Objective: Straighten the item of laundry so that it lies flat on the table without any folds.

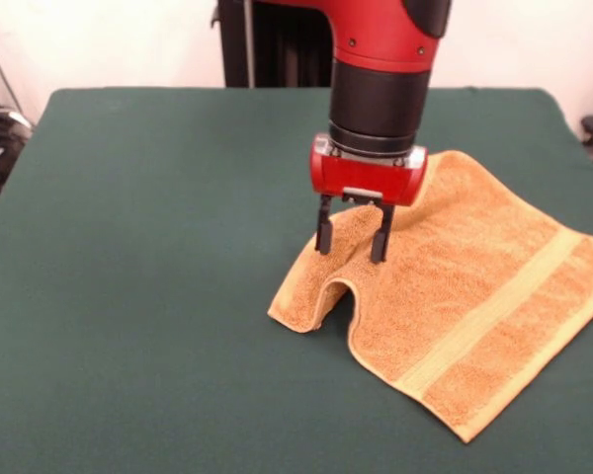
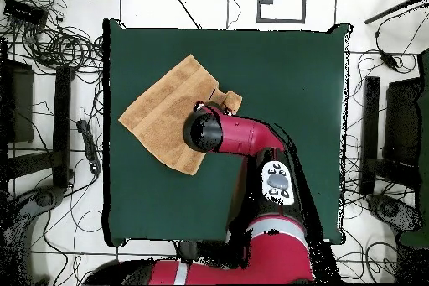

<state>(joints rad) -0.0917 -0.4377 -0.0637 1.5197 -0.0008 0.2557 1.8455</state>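
The orange-tan towel (image 1: 474, 286) lies on the right part of the green table (image 1: 158, 247) in the front view. A lighter band (image 1: 494, 311) runs near its front right edge. Its left corner is bunched into a raised hump (image 1: 321, 291) with a dark hollow under it. My gripper (image 1: 352, 242) points straight down over this bunched corner, open, with both fingertips above the cloth either side of the ridge. In the overhead view the towel (image 2: 163, 111) lies upper left on the table (image 2: 285, 90), with a small bunched piece (image 2: 230, 101) past the arm, which hides the gripper.
Bare green cloth stretches left of the towel in the front view. The towel's right edge lies close to the table's right side there. Cables and stands (image 2: 50, 39) lie on the floor around the table in the overhead view.
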